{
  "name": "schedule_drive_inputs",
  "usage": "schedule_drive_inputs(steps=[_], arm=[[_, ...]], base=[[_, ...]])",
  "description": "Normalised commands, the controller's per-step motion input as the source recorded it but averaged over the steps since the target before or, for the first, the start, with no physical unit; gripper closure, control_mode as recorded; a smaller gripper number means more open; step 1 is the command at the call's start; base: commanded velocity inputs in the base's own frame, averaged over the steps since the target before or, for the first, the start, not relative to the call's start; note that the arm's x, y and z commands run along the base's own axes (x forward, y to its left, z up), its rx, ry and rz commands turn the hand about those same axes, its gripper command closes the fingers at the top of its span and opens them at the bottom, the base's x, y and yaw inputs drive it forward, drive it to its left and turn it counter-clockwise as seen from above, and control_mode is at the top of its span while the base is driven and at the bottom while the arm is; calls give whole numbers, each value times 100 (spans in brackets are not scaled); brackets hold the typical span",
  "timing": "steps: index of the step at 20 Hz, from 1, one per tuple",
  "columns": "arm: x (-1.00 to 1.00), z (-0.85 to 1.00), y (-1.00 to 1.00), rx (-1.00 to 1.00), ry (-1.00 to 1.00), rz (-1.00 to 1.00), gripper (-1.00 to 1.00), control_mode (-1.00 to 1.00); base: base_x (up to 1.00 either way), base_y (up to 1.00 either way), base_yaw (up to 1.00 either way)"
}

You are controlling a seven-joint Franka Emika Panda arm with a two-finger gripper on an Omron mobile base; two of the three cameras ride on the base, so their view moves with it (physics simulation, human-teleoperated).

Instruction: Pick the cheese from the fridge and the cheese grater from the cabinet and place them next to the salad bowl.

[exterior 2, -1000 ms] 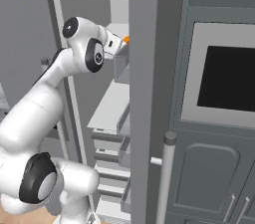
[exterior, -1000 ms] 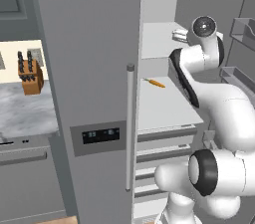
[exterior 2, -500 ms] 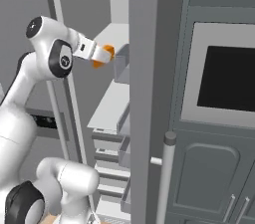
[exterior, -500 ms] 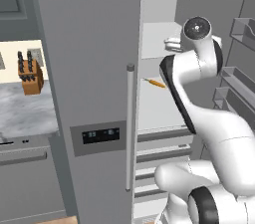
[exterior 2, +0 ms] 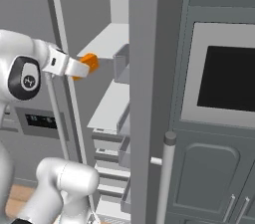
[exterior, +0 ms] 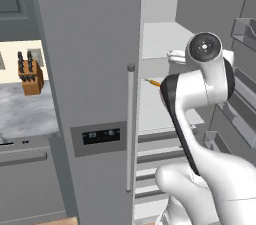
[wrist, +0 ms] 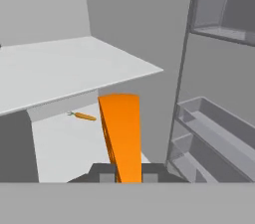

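Observation:
The orange cheese wedge [wrist: 120,136] stands between my fingers in the hand view, and my gripper [wrist: 124,175] is shut on it. From the right base camera, the cheese [exterior 2: 89,61] shows at the gripper [exterior 2: 85,66] tip, held in the air in front of the open fridge [exterior 2: 149,93] shelves. In the left base view my arm hides the gripper; the fridge's closed left door [exterior: 85,69] carries its bar handle [exterior: 130,129] and dark dispenser panel [exterior: 101,136]. The grater, cabinet and salad bowl are out of view.
A small carrot [wrist: 83,116] lies on the lower fridge shelf [wrist: 64,143]; the carrot [exterior: 153,83] also shows beside my arm. Door bins [wrist: 214,128] line the open right door. A knife block [exterior: 29,75] stands on the marble counter [exterior: 25,114]. An oven [exterior 2: 224,78] sits to the right.
My arm has drawn back out of the fridge with the cheese in the gripper, swinging it left and toward the base, away from the shelves.

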Motion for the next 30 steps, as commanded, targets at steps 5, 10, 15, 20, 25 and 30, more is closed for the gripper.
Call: schedule_drive_inputs(steps=[5, 10, 15, 20, 25, 30], arm=[[-58, 0, 4, 0, -3, -3, 100, -100], [-44, 0, 15, 0, -3, -3, 100, -100], [-25, 0, 14, 0, 0, -2, 100, -100], [-14, 0, 0, 0, 0, 0, 100, -100], [0, 0, 0, 0, 0, 0, 100, 100], [0, 0, 0, 0, 0, 0, 100, 100]], base=[[0, 0, 0], [0, 0, 0], [0, 0, 0], [0, 0, 0], [-34, 14, 0], [-65, 12, -1]])
